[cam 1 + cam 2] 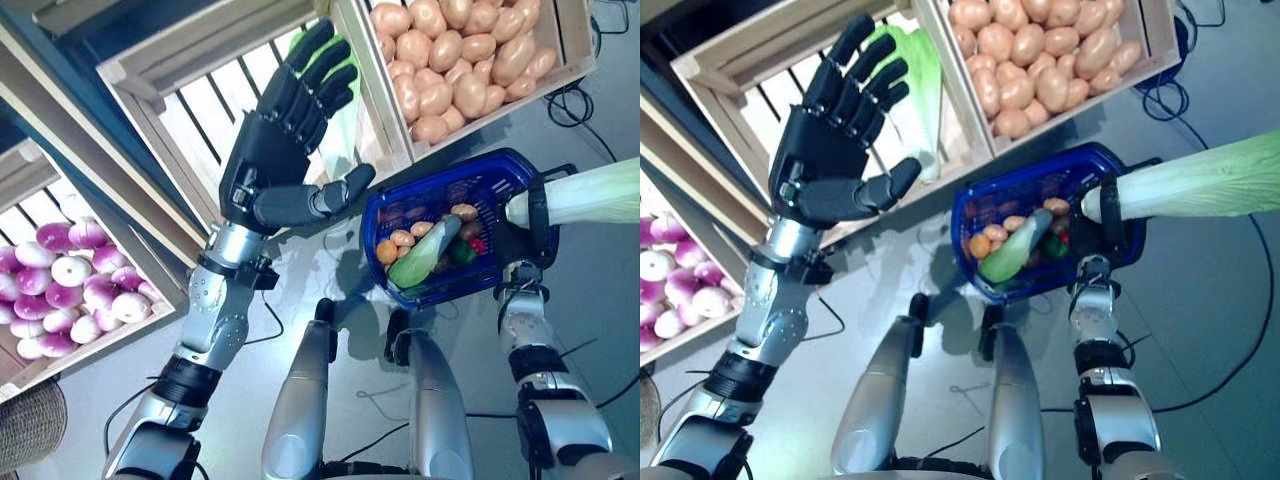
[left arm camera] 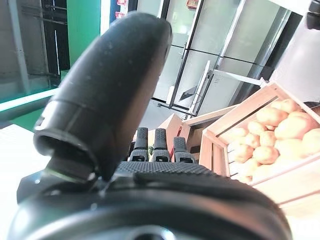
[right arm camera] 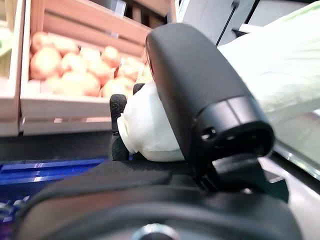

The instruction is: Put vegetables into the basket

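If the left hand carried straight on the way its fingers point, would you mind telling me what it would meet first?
Probably the green leafy vegetable in the slatted wooden crate: the open left hand points its fingers toward it, though depth is unclear.

I can't see the leafy end of the Chinese cabbage (image 1: 590, 195), cut off at the picture's edge, nor the right hand (image 1: 1110, 218) fingers behind its stalk, and the small items under the cucumber (image 1: 425, 252) in the blue basket (image 1: 395, 205) include potatoes.

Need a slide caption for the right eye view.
Right hand grips a cabbage beside the blue basket; left hand open.
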Controlling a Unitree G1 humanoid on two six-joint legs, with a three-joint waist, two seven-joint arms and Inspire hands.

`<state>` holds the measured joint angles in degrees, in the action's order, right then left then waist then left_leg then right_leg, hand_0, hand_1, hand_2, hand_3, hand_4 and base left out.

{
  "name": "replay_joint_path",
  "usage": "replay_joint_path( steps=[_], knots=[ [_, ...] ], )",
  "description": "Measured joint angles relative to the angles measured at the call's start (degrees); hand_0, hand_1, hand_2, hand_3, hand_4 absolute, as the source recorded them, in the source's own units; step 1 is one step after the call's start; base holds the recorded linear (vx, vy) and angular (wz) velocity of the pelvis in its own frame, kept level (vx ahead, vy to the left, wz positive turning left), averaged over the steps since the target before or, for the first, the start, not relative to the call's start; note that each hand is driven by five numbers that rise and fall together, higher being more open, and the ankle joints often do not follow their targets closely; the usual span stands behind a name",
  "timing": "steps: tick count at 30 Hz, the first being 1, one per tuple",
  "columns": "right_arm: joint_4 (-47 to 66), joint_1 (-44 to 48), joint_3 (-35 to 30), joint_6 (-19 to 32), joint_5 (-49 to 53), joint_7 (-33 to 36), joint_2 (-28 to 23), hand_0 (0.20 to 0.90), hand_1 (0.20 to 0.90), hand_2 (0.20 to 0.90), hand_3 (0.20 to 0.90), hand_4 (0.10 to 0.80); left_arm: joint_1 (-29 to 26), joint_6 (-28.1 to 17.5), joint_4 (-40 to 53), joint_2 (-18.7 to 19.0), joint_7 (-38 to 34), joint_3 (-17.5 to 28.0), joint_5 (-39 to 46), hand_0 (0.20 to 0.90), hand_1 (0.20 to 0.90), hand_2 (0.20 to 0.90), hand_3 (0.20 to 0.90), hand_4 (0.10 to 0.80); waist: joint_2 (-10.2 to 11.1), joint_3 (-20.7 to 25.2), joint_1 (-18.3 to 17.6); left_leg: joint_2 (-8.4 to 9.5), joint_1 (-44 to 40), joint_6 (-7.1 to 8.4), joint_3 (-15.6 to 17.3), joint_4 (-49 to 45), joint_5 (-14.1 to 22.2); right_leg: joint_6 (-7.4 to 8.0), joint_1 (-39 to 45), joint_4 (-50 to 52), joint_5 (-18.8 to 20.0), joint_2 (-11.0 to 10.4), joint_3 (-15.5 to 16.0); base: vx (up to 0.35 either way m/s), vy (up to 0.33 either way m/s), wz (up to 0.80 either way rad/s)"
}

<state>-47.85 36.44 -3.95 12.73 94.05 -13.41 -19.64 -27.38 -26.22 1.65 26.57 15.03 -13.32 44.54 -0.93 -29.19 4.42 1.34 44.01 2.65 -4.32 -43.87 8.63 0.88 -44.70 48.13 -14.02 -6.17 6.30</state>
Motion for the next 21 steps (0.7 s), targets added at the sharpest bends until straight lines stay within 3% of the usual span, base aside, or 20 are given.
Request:
replay_joint_path(
  steps=[6, 14, 16, 21],
  knots=[
    [-0.97, 1.26, 1.17, -0.56, -6.45, 9.89, 0.32, 0.300, 0.300, 0.300, 0.300, 0.400, -0.97, -0.14, -0.01, -0.04, -1.62, -0.03, -1.18, 0.900, 0.900, 0.900, 0.900, 0.800, 0.06, -0.68, 0.56, 0.33, 5.23, 0.13, -0.14, -5.82, 1.25, -0.26, -5.08, 5.65, -1.28, -0.21, -0.39, 0.013, 0.005, 0.00],
    [-3.45, 5.20, 2.31, -0.11, -7.68, 22.84, 0.74, 0.300, 0.300, 0.300, 0.300, 0.400, -1.82, -0.71, -0.01, 0.18, -2.97, -1.96, -2.78, 0.900, 0.900, 0.900, 0.900, 0.800, -0.17, -0.76, 1.20, 0.90, 10.80, 0.53, -0.17, -13.18, 3.01, -0.87, -10.91, 13.36, -3.26, -0.72, -0.95, 0.026, 0.010, 0.00],
    [-4.91, 6.25, 2.37, -1.98, -8.69, 27.12, 0.80, 0.300, 0.300, 0.300, 0.300, 0.400, -1.86, -0.70, 0.00, 0.14, -3.43, -1.96, -3.06, 0.900, 0.900, 0.900, 0.900, 0.800, -0.23, -0.78, 1.22, 0.93, 11.71, 0.90, -0.21, -14.89, 3.76, -0.91, -11.93, 15.04, -3.81, -0.93, -1.19, 0.068, 0.056, -0.03],
    [-7.73, 6.83, 2.42, -5.15, -8.24, 29.32, 1.35, 0.300, 0.300, 0.300, 0.300, 0.400, -1.85, -0.62, 0.00, -0.05, -4.15, -2.14, -3.21, 0.900, 0.900, 0.900, 0.900, 0.800, -0.29, -0.80, 1.18, 0.97, 12.68, 0.86, -0.25, -15.52, 3.79, -0.92, -13.00, 15.76, -3.77, -0.80, -1.33, 0.012, 0.026, -0.01]
  ],
)
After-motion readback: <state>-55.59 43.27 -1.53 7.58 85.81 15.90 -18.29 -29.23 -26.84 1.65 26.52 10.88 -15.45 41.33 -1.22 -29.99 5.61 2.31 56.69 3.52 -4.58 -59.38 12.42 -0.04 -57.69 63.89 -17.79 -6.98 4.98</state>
